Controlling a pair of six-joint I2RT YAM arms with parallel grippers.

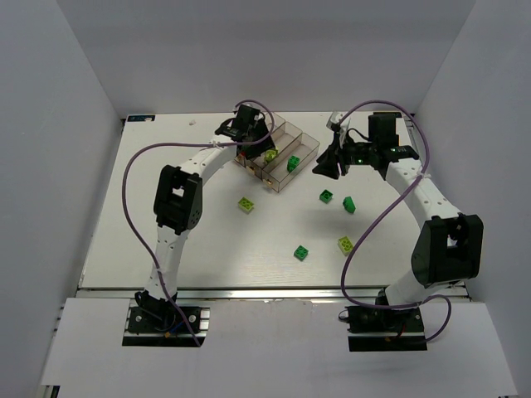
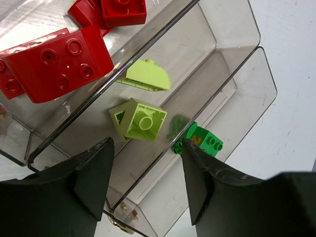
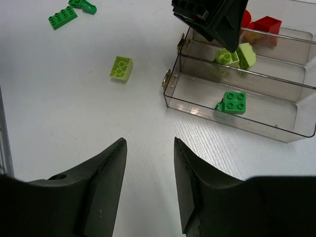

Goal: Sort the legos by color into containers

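Bricks [image 2: 54, 64] are sorted by colour in the trays [image 3: 197, 109]; seven are left on the table [image 1: 207, 249]. Left tool [image 2: 147, 144] and right tool [image 3: 149, 145] are held spread, empty.

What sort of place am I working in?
Likely a lab test cell, not a home: a white table boxed in by blank white panels, with toy bricks and clear trays on it.
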